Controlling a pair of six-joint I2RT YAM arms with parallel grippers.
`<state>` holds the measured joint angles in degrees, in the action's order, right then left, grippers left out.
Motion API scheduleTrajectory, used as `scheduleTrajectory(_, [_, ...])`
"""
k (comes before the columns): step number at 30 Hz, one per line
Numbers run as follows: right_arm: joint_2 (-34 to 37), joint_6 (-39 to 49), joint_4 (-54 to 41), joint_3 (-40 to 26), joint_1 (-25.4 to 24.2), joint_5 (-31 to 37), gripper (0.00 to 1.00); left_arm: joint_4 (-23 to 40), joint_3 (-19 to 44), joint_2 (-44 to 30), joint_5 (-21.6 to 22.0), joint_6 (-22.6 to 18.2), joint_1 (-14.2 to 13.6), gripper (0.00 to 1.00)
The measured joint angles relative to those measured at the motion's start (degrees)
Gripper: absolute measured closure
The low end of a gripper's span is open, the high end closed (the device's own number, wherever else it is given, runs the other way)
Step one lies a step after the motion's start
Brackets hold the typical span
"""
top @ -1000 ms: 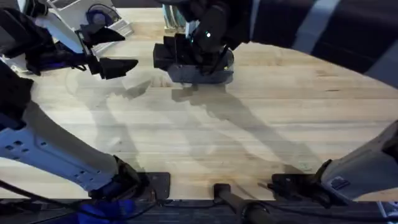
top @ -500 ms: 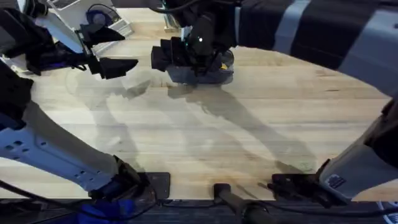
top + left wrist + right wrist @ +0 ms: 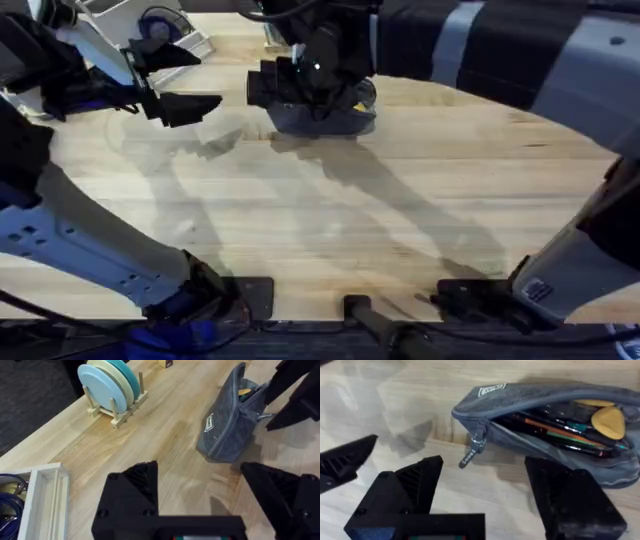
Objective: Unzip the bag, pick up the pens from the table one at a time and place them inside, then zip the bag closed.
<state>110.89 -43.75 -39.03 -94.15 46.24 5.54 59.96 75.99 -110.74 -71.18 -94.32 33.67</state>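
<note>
Bag (image 3: 530, 400) unzipped, pens (image 3: 555, 430) inside

Even, fairly bright light falls from above on the pale tabletop (image 3: 400, 200). In the overhead view, soft grey arm shadows run diagonally across the planks, and the right arm (image 3: 520, 50) close under the camera is large and blurred. Faint glare lightens the wood at the far left. In both wrist views the near black fingers (image 3: 135, 495) are soft, and the pouch (image 3: 540, 420) casts a dim shadow.
</note>
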Motion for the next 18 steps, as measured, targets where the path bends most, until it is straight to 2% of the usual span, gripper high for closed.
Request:
scheduleTrajectory(9, [8.1,0.5,-3.6,-10.1,0.2,1.1,0.008,0.0,0.0,0.0,0.0,0.0,0.0,0.007])
scheduleTrajectory(14, [9.0,0.7,-4.3,-10.9,0.3,2.2,0.062,0.0,0.0,0.0,0.0,0.0,0.0,0.008])
scheduleTrajectory(18, [9.0,0.7,-4.3,-11.0,0.3,2.4,0.066,0.0,0.0,0.0,0.0,0.0,0.0,0.007])
